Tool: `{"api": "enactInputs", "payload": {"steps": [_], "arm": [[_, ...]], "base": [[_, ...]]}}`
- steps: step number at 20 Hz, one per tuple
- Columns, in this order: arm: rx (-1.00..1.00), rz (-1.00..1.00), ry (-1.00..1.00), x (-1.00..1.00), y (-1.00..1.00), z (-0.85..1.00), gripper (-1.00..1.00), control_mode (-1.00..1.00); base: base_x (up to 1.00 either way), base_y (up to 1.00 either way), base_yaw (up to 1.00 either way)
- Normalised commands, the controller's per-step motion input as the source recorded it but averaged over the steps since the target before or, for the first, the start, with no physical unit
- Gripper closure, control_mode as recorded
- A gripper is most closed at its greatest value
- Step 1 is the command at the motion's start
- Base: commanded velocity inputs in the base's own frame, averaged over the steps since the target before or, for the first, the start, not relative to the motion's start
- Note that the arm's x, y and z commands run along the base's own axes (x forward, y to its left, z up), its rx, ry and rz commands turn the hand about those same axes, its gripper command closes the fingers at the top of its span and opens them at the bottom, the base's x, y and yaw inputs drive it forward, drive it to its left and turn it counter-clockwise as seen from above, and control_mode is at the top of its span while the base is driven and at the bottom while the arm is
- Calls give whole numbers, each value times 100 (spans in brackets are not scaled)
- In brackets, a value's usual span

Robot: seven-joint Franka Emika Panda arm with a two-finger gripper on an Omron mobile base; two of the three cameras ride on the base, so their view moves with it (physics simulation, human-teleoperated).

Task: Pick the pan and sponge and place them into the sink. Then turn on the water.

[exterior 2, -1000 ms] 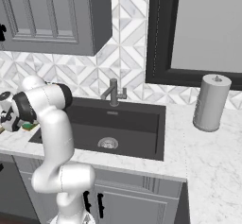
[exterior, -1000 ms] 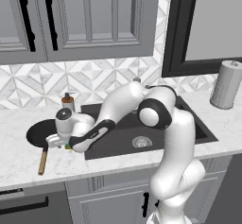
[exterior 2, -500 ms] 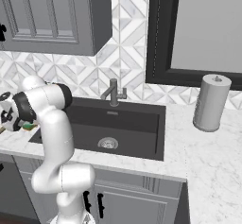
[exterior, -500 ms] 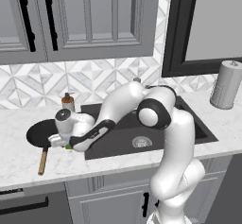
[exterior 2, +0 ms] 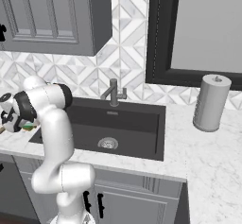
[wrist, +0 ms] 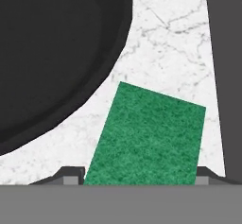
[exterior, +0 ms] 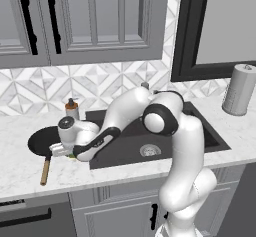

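Note:
The green sponge [wrist: 149, 133] lies flat on the white marble, between the black pan [wrist: 52, 53] and the sink's dark edge [wrist: 226, 76]. My gripper [wrist: 137, 178] is low over it, one fingertip [wrist: 71, 176] against each long side, shut on the sponge. From the base, the gripper [exterior: 62, 151] hangs at the pan's [exterior: 40, 140] right rim, left of the sink [exterior: 200, 131]. The pan's wooden handle [exterior: 45, 171] points toward the counter's front. A sliver of the sponge [exterior 2: 29, 126] shows beside the gripper [exterior 2: 12, 121]. No water runs from the faucet [exterior 2: 113, 91].
A soap bottle [exterior: 72, 108] stands behind the pan by the sink's back left corner. A grey paper-towel roll [exterior 2: 211, 102] stands on the counter right of the sink. Grey cabinets hang above the counter.
The fingers have drawn in onto the sponge's sides. The arm, pan and sponge keep their places.

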Motion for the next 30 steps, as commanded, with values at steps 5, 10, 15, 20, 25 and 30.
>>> {"api": "enactInputs", "payload": {"steps": [5,10,15,20,25,30], "arm": [[0,0,2,-8,-13,-41,100,-100],[0,0,0,-23,-59,-2,100,-100],[0,-1,0,-2,-21,67,100,-100],[0,0,5,0,0,97,100,-100],[0,0,12,19,13,42,100,-100],[0,0,11,36,26,9,100,-100]], "base": [[0,0,0],[0,0,0],[0,0,0],[0,0,0],[0,0,0],[0,0,0]]}}
